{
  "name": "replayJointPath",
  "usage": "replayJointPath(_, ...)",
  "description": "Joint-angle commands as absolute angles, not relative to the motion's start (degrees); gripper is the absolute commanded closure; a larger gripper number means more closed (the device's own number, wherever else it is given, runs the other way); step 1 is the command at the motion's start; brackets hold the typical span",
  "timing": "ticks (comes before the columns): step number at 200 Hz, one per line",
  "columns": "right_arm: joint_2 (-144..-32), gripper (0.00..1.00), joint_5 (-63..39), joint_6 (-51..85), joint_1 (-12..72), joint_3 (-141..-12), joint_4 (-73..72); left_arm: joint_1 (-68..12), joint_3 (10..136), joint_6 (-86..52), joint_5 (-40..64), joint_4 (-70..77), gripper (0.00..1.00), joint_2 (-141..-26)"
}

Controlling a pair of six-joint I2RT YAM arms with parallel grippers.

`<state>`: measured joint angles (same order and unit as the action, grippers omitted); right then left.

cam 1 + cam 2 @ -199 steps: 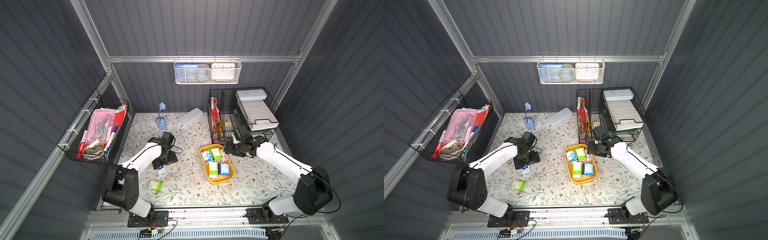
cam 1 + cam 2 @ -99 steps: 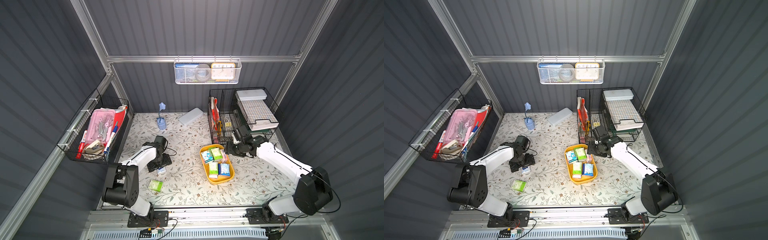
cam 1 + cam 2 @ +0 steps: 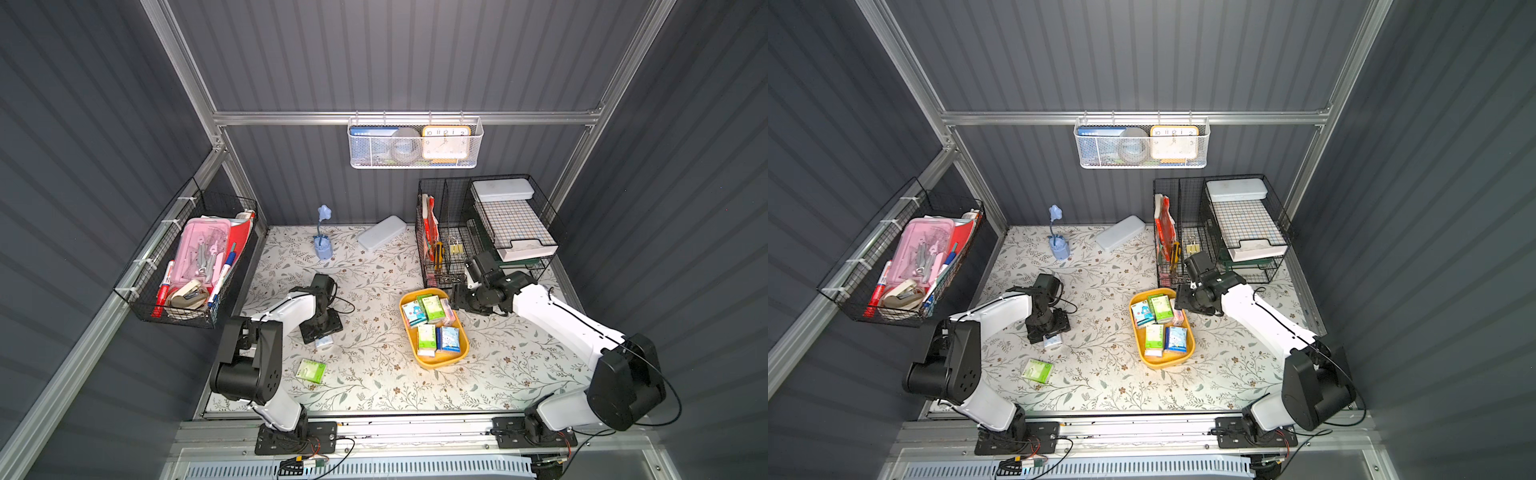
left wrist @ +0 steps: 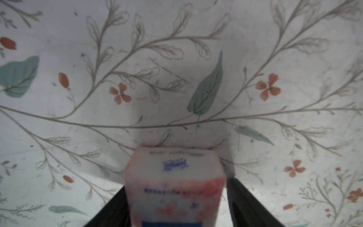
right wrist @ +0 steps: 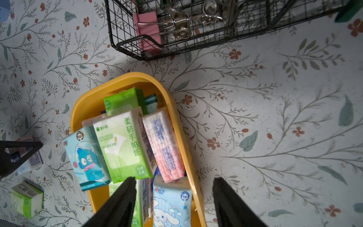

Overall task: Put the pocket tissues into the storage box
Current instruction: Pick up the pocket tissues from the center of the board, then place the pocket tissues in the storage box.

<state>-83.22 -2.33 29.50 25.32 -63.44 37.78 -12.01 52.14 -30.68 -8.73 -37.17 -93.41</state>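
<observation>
- Right of centre on the flowered tabletop (image 3: 374, 386) lay the yellow storage box (image 3: 434, 365), its rear end just in front of the black wire rack (image 3: 440, 266).
- Several pocket tissues (image 3: 432, 306) sat heaped inside it. I saw green, pale blue and pink packets, some leaning on one another, in both top views and from the right wrist camera.
- Two more packets lay out on the table's left side, well apart from the box.
- One of them, a pink packet (image 4: 174, 186), rested on the table directly beneath my left gripper (image 3: 321, 330), which pointed straight down at it.
- From the left wrist camera I saw the black fingers (image 4: 241, 200) standing on either side of that packet, close against its flanks. The picture was blurred there, so I could not tell whether they were pinching it or only bracketing it.
- The other, a green packet (image 3: 311, 370), lay flat nearer the front edge, close to the left arm's base, with nothing touching it.
- My right gripper (image 5: 173, 178) hung over the box's rear right corner, the end nearest the rack.
- Its fingers (image 5: 121, 200) were spread apart and held nothing. Through the gap I saw the packets in the box, its yellow rim and some bare table.
</observation>
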Motion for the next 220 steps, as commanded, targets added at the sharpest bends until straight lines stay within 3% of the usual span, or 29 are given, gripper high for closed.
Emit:
replayJointPath(1, -82.84, 0.33, -1.27, 29.09, 25.09, -64.69, 38.98, -11.78, 51.15, -29.89, -8.44, -37.08, 0.37, -94.2)
replayJointPath(31, -82.85, 0.33, -0.59, 29.17, 25.05, -64.69, 38.81, -11.85, 51.67, -30.54, -7.87, -37.66, 0.6, -94.26)
replayJointPath(118, -84.03, 0.33, -0.8, 30.19, 24.33, -62.6, 36.86, -14.76, 60.32, -38.21, -2.84, -44.85, 0.62, -87.23)
replayJointPath(183, -81.08, 0.33, -3.45, 30.63, 20.64, -57.04, 36.1, -35.66, 79.8, -40.93, -10.16, -54.27, 0.61, -92.38)
replayJointPath(220, -77.83, 0.33, -2.79, 31.22, 19.22, -53.51, 36.13, -45.33, 88.31, -44.5, -8.78, -55.68, 0.61, -98.28)
